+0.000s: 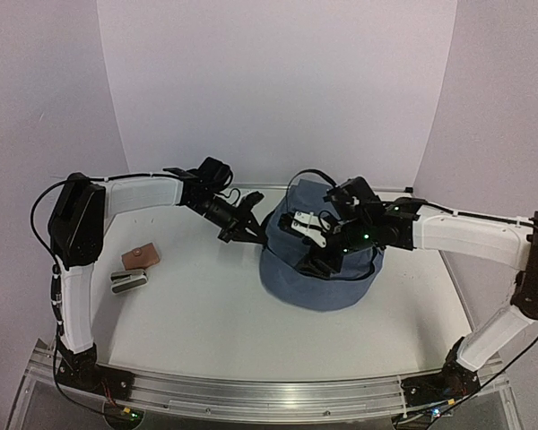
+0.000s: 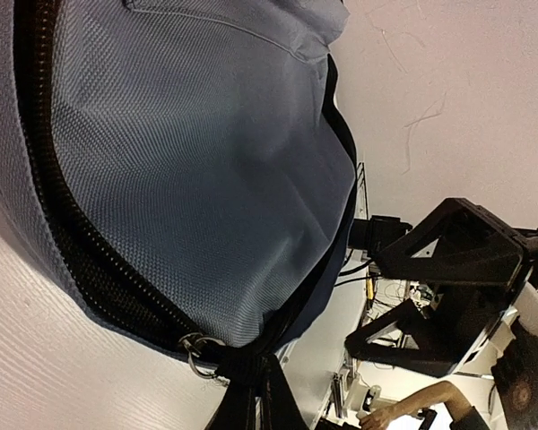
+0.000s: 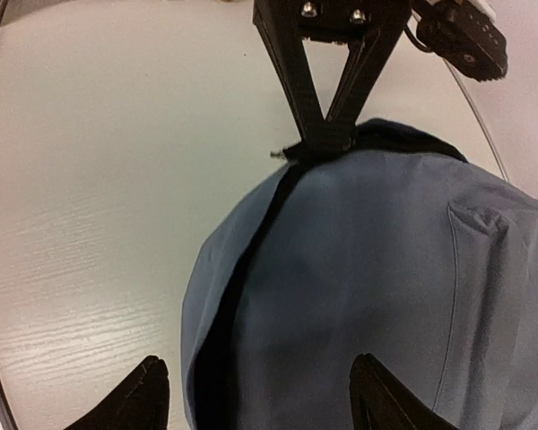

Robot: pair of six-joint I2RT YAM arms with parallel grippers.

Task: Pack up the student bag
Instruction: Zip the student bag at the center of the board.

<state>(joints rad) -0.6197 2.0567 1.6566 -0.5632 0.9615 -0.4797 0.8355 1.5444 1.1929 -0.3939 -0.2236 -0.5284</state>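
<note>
The student bag [image 1: 318, 273] is a slate-blue fabric heap at the table's centre right, with a black zipper [image 2: 81, 251] running along its edge. My left gripper [image 1: 248, 227] is at the bag's left rim. In the left wrist view the left gripper [image 2: 253, 372] is shut on a black strap end beside a metal ring [image 2: 197, 354]. My right gripper [image 1: 312, 244] hovers over the top of the bag. Its fingertips [image 3: 148, 390] stand wide apart above the fabric [image 3: 368, 269], with nothing between them. From the right wrist, the left gripper [image 3: 327, 136] pinches the bag's far edge.
A small brown object [image 1: 142, 256] and a grey-and-white object [image 1: 128, 281] lie on the white table [image 1: 206, 305] at the left, near the left arm's upright link. A flat white backdrop closes off the back.
</note>
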